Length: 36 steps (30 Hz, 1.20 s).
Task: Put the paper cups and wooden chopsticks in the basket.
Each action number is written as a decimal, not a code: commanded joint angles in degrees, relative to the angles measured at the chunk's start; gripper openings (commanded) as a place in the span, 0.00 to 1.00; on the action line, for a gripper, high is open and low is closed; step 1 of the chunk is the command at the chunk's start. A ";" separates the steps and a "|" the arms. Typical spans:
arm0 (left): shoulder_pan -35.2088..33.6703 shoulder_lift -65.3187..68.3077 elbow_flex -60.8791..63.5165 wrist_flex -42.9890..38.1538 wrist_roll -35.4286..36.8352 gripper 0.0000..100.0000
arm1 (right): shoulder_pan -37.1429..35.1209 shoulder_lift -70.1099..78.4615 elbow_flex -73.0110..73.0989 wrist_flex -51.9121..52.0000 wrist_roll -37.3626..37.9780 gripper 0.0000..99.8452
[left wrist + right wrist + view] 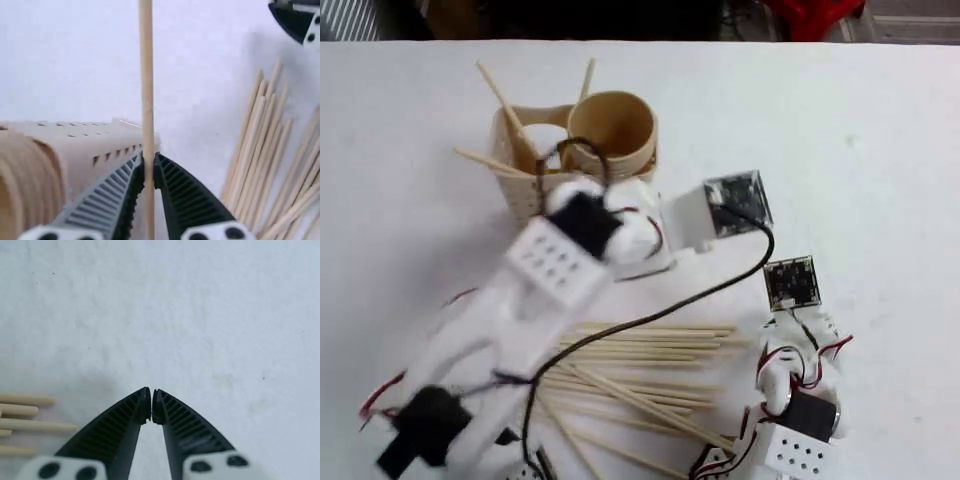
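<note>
A perforated beige basket [525,195] stands at the back of the white table with a paper cup [618,125] upright in it and a few wooden chopsticks [505,100] sticking out. My left arm [555,260] stretches from the front left up to the basket. In the left wrist view, my left gripper [149,167] is shut on a single chopstick [146,75] just beside the basket wall [80,145], and a cup's rim [20,175] is close by. Loose chopsticks [640,370] lie in a pile at the front. My right gripper [151,405] is shut and holds nothing, over bare table near the chopstick ends [25,412].
The right arm [798,400] sits at the front right beside the pile, its wrist camera board [790,282] pointing back. A black cable [720,285] runs from the left arm's camera [735,200] across the pile. The table's back right is bare white surface.
</note>
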 commanded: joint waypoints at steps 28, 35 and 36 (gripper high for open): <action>-37.05 -15.87 28.40 -60.48 46.33 0.05 | 0.40 -0.57 0.35 0.40 0.26 0.02; -39.16 -16.31 25.05 -54.77 46.42 0.13 | 0.40 -0.57 0.35 0.40 0.26 0.02; -39.16 -16.31 23.65 -53.01 46.42 0.12 | 0.40 -0.57 0.35 0.40 0.26 0.02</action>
